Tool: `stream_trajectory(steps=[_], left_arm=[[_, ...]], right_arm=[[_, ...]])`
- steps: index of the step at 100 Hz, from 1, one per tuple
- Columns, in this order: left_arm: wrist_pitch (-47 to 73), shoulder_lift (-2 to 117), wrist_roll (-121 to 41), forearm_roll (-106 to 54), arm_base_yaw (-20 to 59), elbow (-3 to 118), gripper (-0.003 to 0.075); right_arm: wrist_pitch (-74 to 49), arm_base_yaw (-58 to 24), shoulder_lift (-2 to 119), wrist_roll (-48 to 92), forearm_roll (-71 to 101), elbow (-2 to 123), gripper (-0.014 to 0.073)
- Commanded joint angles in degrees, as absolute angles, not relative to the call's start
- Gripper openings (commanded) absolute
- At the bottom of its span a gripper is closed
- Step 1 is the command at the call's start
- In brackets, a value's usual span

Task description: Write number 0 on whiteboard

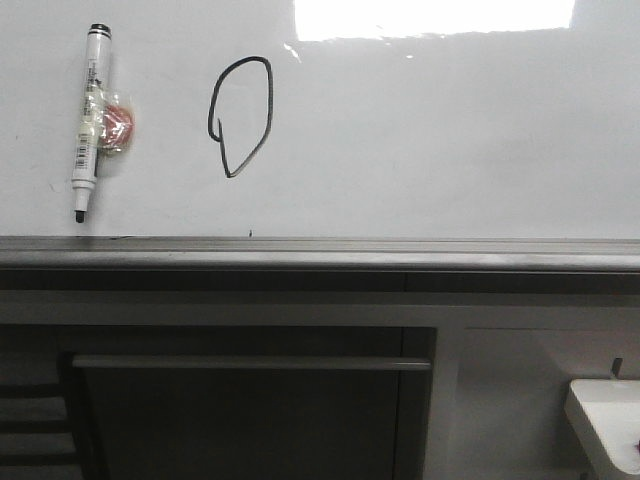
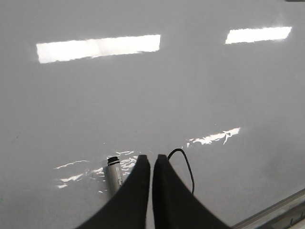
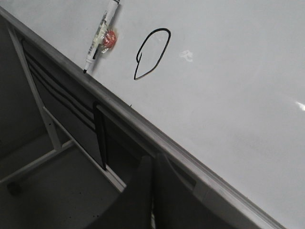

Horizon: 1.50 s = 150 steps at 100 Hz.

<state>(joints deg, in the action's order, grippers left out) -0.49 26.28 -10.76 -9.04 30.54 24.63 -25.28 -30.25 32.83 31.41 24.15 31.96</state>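
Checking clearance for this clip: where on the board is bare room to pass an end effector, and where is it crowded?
Bare: the whiteboard right of the number 0, down to the grey ledge. Crowded: upper left, where the marker lies close beside the loop, leaving only a narrow strip between.

grey cabinet (image 1: 250, 420); pale table corner (image 1: 605, 425)

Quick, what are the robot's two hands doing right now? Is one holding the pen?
Left gripper: closed, holding nothing; the marker lies on the whiteboard.
Right gripper: closed, empty.
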Motion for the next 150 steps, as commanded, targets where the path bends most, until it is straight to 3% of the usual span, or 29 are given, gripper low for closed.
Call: stream_trajectory(steps=[1, 59, 88, 111, 145, 150], left_arm=[[-4.50, 26.43, -10.63, -8.92, 30.52, 26.18, -0.0020], [-6.13, 24.81, -10.63, -8.53, 30.13, 22.49, -0.0020], [-5.65, 7.72, -9.87, -3.61, 15.96, 10.39, -0.0020], [2.32, -1.66, -5.04, -0.75, 3.32, 5.81, -0.0020], [4.08, -1.75, -4.19, 1.05, 0.57, -0.80, -0.0020], [8.66, -1.75, -4.19, 1.51, 0.57, -0.51, -0.0020]], right_arm=[[-22.03, -29.94, 32.71, 31.46, 24.27, 33.46, -0.0067], [-22.03, -29.94, 32.71, 31.46, 24.27, 33.46, -0.0067], [-21.96, -29.94, 32.71, 31.46, 24.27, 33.46, -0.0067], [-21.96, -29.94, 32.71, 31.46, 24.27, 33.46, -0.0067], [-21.96, -29.94, 32.89, 31.46, 24.27, 33.46, -0.0067], [-21.96, -29.94, 32.89, 31.46, 24.27, 33.46, -0.0067]])
